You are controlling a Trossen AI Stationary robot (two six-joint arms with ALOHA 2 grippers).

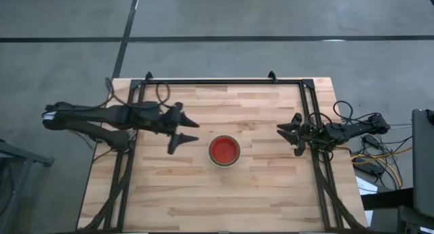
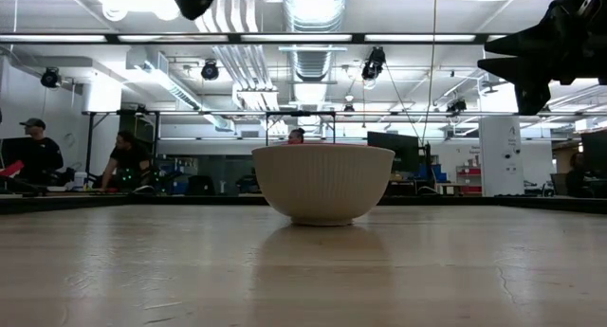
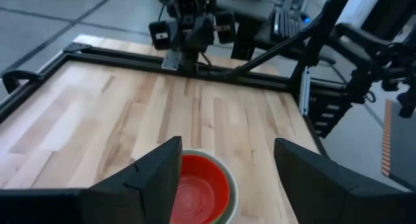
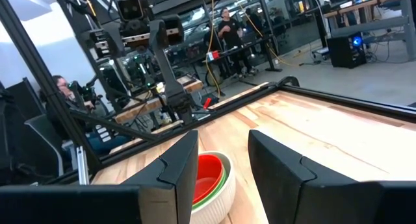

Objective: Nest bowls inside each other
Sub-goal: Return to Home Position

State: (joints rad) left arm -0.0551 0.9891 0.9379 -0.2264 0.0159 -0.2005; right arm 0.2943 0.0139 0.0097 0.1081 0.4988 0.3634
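Leftmost, the left arm (image 1: 102,117) reaches in over the left edge of the counter (image 1: 271,193), stretched long and nearly level, its forearm angled toward the middle. The left claw (image 1: 184,137) hangs above the wood with its fingers spread wide and nothing between them. It is apart from the bowls, which lie just beside it on its right. In the left wrist view the stack shows below and ahead, framed by the two dark fingers.

At the counter's centre stands the stack of bowls (image 1: 224,150), upright on the wood. The off-white bowl (image 2: 322,183) is outermost and carries the rest. A green bowl (image 4: 225,174) shows only as a thin rim inside it. The red bowl (image 1: 224,149) sits innermost on top. How many green bowls are nested there cannot be told.

Further right, the right claw (image 1: 288,133) points back at the stack from the far side, farther from it than the left claw is. Its fingers are parted and empty. The right arm (image 1: 352,129) is folded short, close to the counter's right edge.
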